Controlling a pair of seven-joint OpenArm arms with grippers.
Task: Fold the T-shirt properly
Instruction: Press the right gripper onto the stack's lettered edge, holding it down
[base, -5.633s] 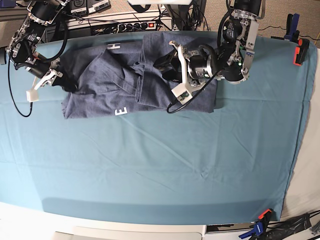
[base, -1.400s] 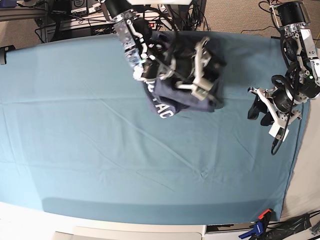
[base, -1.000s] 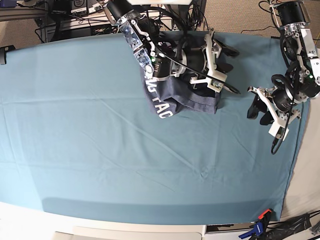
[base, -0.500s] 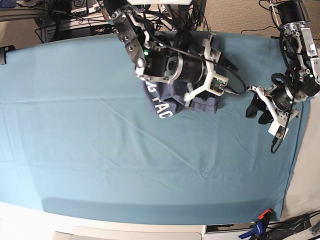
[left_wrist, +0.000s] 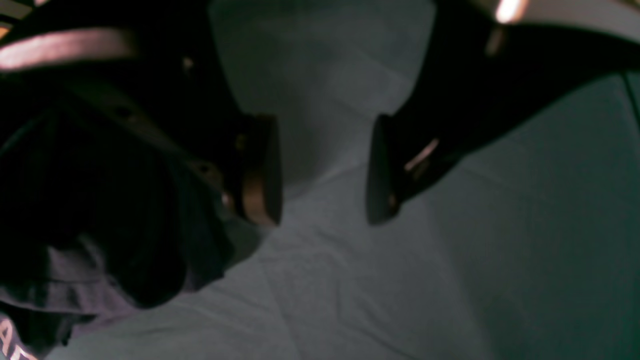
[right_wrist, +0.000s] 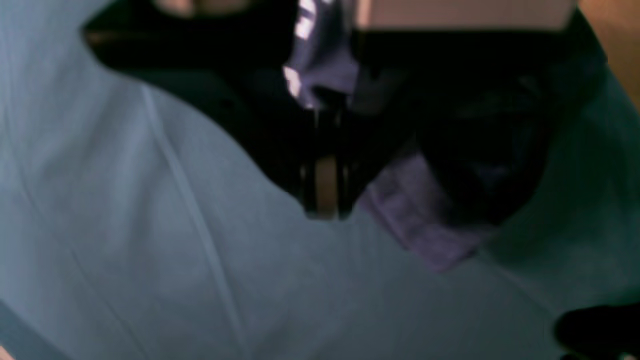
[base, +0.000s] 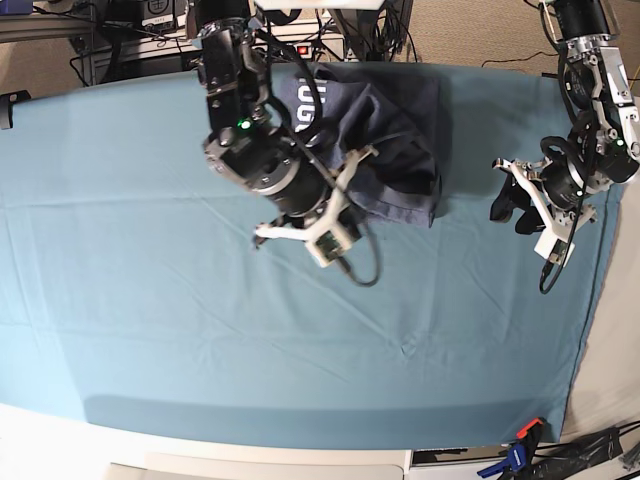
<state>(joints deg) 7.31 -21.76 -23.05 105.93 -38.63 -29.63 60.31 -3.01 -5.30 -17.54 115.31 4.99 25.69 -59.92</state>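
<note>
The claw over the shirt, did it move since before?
Yes. The right claw swung off the T-shirt toward the middle of the teal table cloth, now shut.

Both arms are showing black housings with silver-grey metal joint sections and white finger brackets on the right gripper (base: 300, 225) and left gripper (base: 522, 205). A small green indicator is glowing on each arm, and black cables are looping along the links. In the wrist views the fingers (left_wrist: 260, 170) are appearing dark with tan inner pads.

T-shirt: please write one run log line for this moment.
T-shirt: folded bundle at far edge of table cloth | right gripper: jaws shut, empty, beside shirt | left gripper: jaws open, empty, away
</note>
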